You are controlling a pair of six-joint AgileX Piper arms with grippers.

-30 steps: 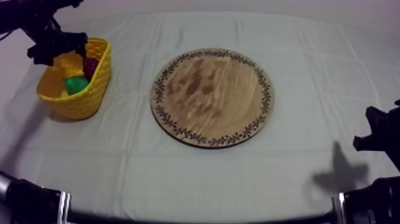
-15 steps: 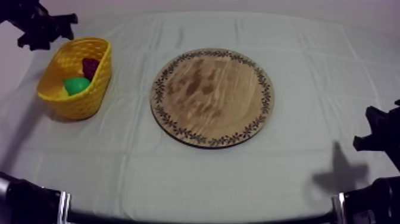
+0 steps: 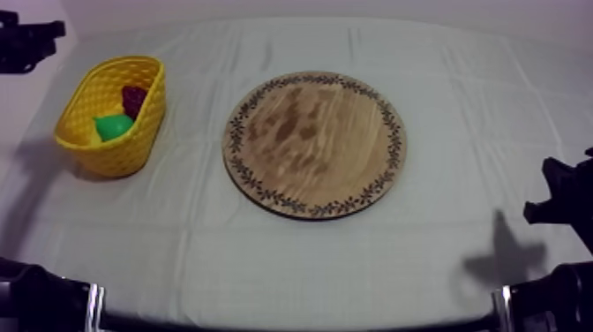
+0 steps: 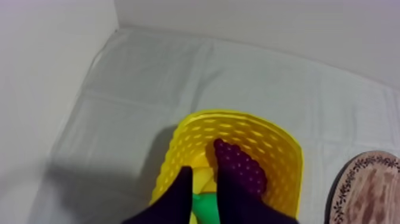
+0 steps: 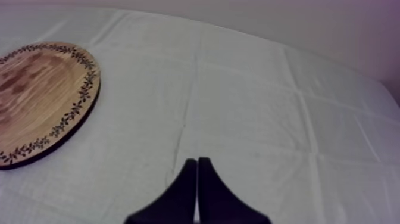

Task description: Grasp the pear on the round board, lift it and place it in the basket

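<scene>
The green pear lies inside the yellow basket at the table's left, beside a dark bunch of grapes. The round wooden board in the middle carries nothing. My left gripper hangs up and to the left of the basket, off the cloth's corner. In the left wrist view its gripper looks down into the basket. A narrow gap between its fingers holds nothing, and the pear and grapes lie below. My right gripper is shut and empty, low at the right side.
Something yellow lies under the pear in the basket. The board's patterned rim sits well to the left of my right gripper, with open cloth in front of the board and on either side of it.
My left gripper has pulled away from over the basket, up and to the left, and its fingers have drawn closer together. The pear stays in the basket. The right arm has not moved.
</scene>
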